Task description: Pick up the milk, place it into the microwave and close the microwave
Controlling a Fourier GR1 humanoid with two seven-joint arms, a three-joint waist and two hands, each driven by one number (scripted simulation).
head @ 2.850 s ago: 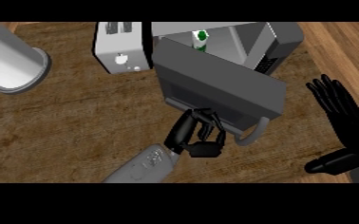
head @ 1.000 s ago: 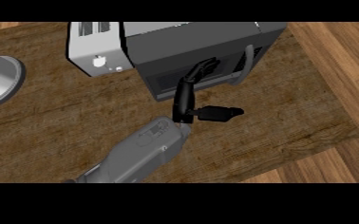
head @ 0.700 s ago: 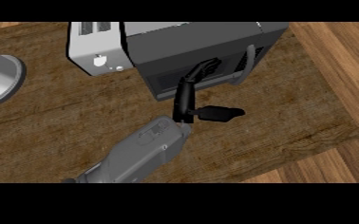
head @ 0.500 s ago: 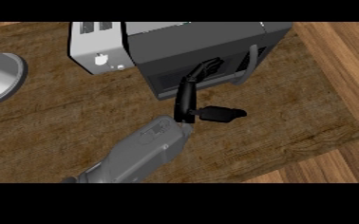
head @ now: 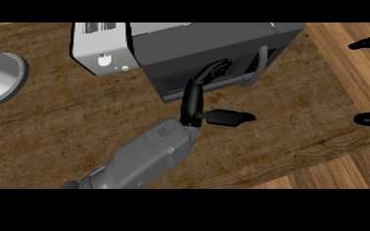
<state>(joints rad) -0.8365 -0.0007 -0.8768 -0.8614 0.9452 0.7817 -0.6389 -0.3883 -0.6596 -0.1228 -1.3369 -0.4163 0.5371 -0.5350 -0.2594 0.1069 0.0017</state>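
1. The left hand (head: 204,94) rests its straight fingers (head: 215,71) flat against the microwave door (head: 209,58), thumb stuck out to the side, holding nothing.
2. The microwave (head: 189,43) lies directly ahead of that hand; its door looks shut or nearly so, with the handle (head: 256,67) just right of the fingers.
3. The milk shows nowhere; it is presumably inside, hidden behind the door.
4. This seems the closing step, near its end. Next: confirm the door is flush, then draw the hand back.
5. The right hand (head: 359,44) shows only as dark tips at the far right edge; I cannot tell its state.
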